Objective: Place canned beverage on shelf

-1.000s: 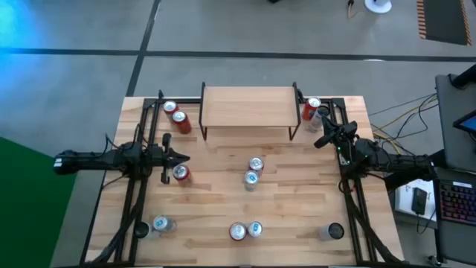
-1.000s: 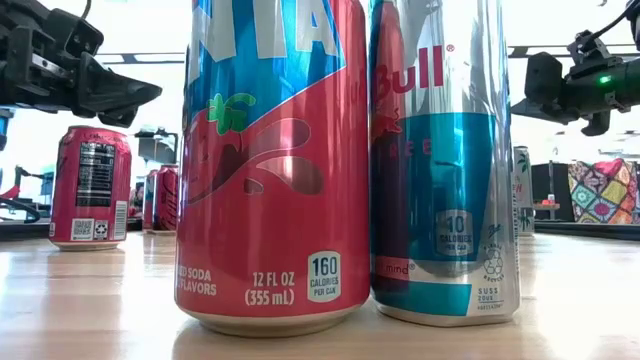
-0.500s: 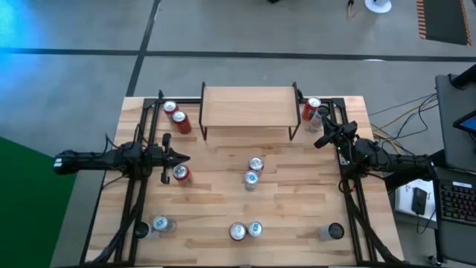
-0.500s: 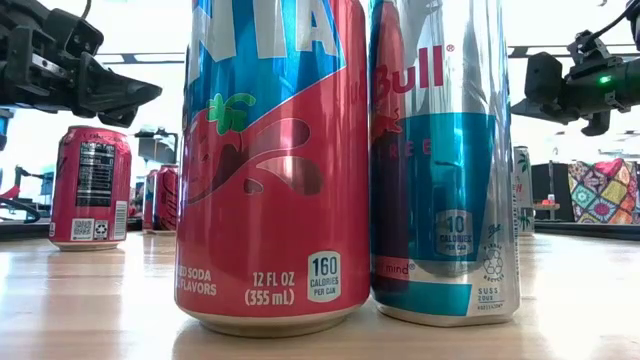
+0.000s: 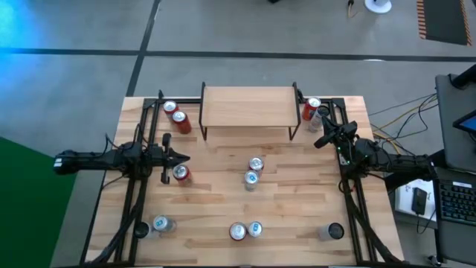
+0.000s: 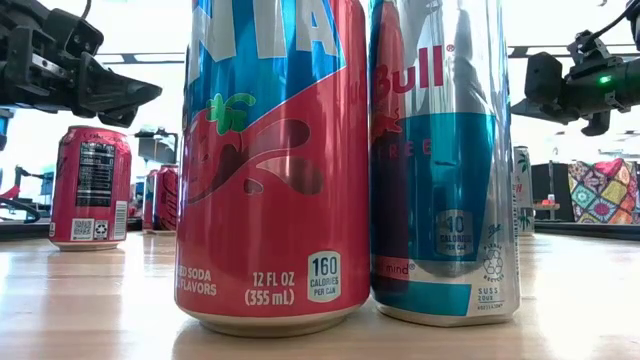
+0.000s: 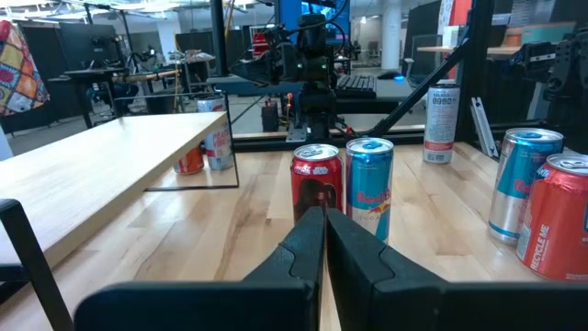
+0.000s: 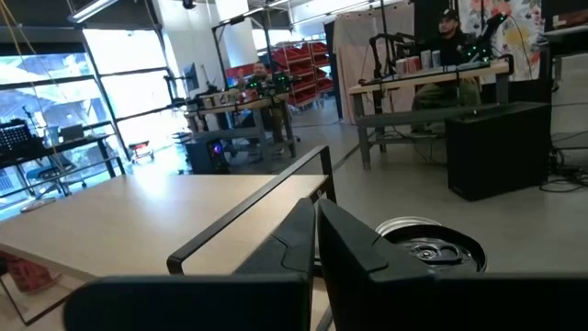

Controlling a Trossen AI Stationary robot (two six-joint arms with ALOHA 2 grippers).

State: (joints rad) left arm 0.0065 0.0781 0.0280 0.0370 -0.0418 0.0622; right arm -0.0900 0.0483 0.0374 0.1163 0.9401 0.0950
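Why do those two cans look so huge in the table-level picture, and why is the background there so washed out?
Low view: the red soda can and the blue-silver can stand right at the lens, so they fill the frame; bright light behind them bleaches the room. High view: the same pair looks small and evenly lit, with blue glare in one corner.

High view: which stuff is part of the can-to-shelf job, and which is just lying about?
Job:
- shelf, nothing on top
- cans on the table, e.g. middle pair, red can by the left gripper, pair by the right gripper
- both grippers shut, holding nothing

Lying about:
- keyboard off the table's right side
- cables on the floor
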